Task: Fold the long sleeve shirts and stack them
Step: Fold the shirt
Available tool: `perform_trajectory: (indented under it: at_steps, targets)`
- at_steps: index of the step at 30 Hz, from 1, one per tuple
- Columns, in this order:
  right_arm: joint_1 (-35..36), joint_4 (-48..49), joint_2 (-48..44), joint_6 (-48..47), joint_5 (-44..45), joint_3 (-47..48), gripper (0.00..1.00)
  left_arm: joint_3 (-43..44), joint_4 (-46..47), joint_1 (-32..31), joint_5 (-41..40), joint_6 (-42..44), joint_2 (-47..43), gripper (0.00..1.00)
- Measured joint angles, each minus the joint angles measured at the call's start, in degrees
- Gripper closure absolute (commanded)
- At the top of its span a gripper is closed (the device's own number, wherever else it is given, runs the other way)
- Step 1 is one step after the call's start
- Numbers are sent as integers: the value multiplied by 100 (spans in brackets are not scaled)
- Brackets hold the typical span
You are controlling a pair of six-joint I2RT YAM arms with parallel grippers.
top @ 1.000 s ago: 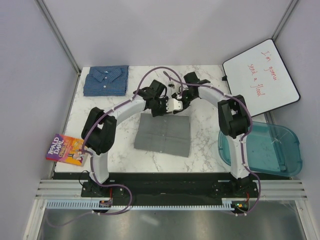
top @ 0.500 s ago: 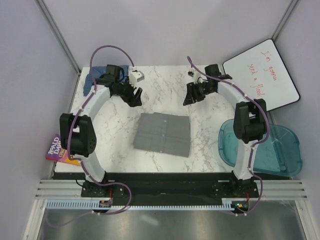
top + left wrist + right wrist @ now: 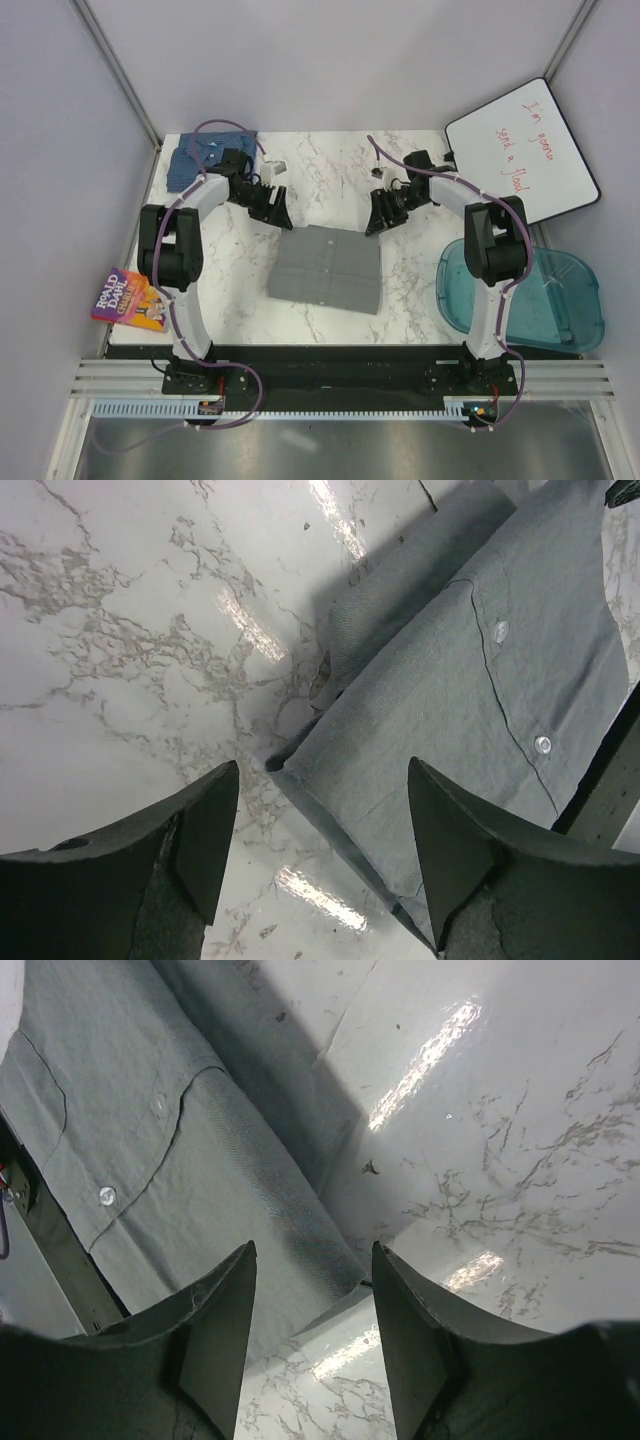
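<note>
**Top view:** The grey shirt [image 3: 327,268] lies folded to a neat rectangle mid table [image 3: 420,290], flat. The blue shirt [image 3: 192,162] sits at the far-left corner and looks folded too, but it is partly hidden by the left arm. The two are well apart, so no stack yet. The left gripper [image 3: 275,208] hangs just beyond the grey shirt's far-left corner, the right gripper [image 3: 378,215] just beyond its far-right corner. Neither carries cloth. Off to the sides are a book [image 3: 128,298] at the near-left edge, a whiteboard [image 3: 525,155] and a teal tub [image 3: 540,298] on the right. None of these belong to the job.

**Left wrist:** The gripper's fingers [image 3: 205,830] are spread w/ nothing between them. Below the gap is a corner of the grey shirt, its layered edge against bare marble. The button placket runs off to the right.

**Right wrist:** Much the same in mirror. The fingers [image 3: 225,1320] are spread and empty, and a shirt corner w/ its thick folded edge lies under the gap.

**Step, as I read it:** Folding of the grey one is about done. The arms look poised over the far corners, either for one more fold or for the lift.

**Next move needs:**
- Both grippers come down together.
- Each pinches all layers at its corner, not just the top one.
- They lift level so the fold holds.
- They carry it to the blue shirt and lay it square on top.

Main risk is catching only the top layer, so the bundle falls open.
</note>
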Motion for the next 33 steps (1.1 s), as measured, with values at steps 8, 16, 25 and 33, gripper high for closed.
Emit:
perform_trajectory:
  at_steps: [8, 16, 25, 33]
  targets:
    - [11, -216, 2, -345, 31, -111, 87, -15, 66, 2, 286, -232, 234, 45]
    - [11, -391, 2, -531, 225, -48, 100, -48, 109, 0, 680, -286, 236, 62]
    - [24, -417, 203, -538, 586, 369, 100, 4, 111, 0, 647, -398, 284, 98]
    - [52, -111, 487, -411, 992, 662, 100, 717, 197, -33, 127, -713, 951, 98]
